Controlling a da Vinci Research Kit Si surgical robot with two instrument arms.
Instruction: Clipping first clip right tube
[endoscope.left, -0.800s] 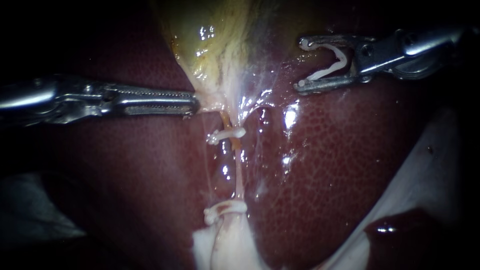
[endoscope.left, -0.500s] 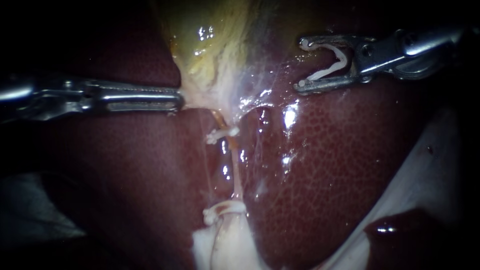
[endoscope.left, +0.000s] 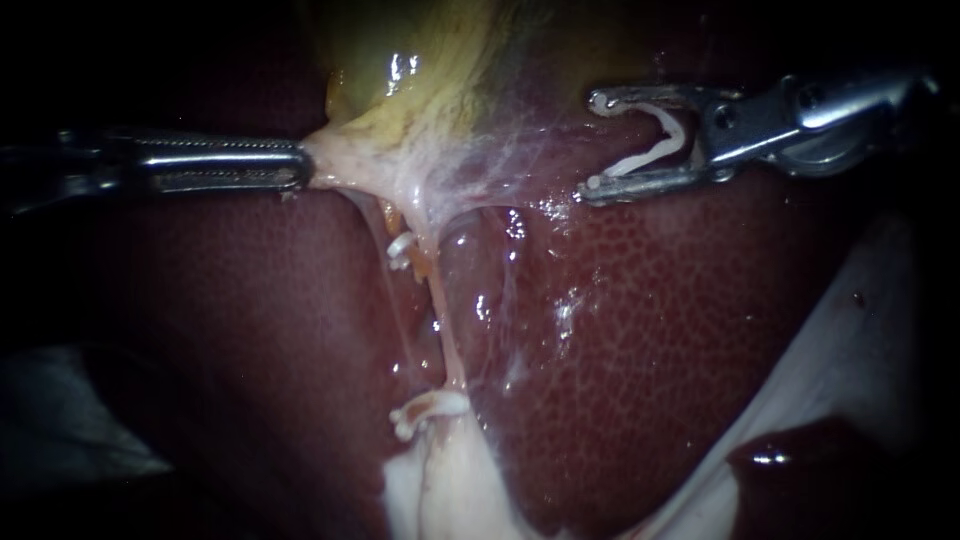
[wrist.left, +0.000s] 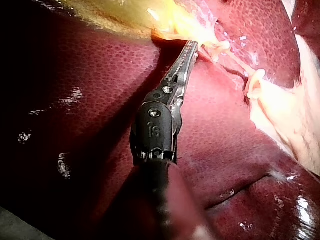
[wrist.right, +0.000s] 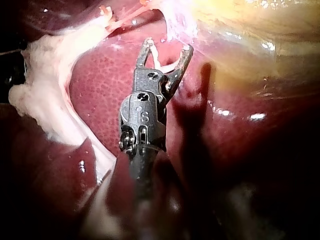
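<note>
Right instrument (endoscope.left: 595, 142) jaws grip a clip (endoscope.left: 680, 145) opening leftward; left instrument (endoscope.left: 300, 165) clamps gallbladder (endoscope.left: 420, 70)

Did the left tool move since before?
Yes. My left instrument, jaws shut on the gallbladder, has drawn back leftward, away from the dark speck on the pale tissue.

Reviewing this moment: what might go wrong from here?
1. The left instrument, jaws shut on the pale gallbladder neck tissue, holds it taut; it may tear or slip free.
2. The right instrument carries an open white clip apart from the thin pale tube, beside webby membrane; it might snag that instead.
</note>
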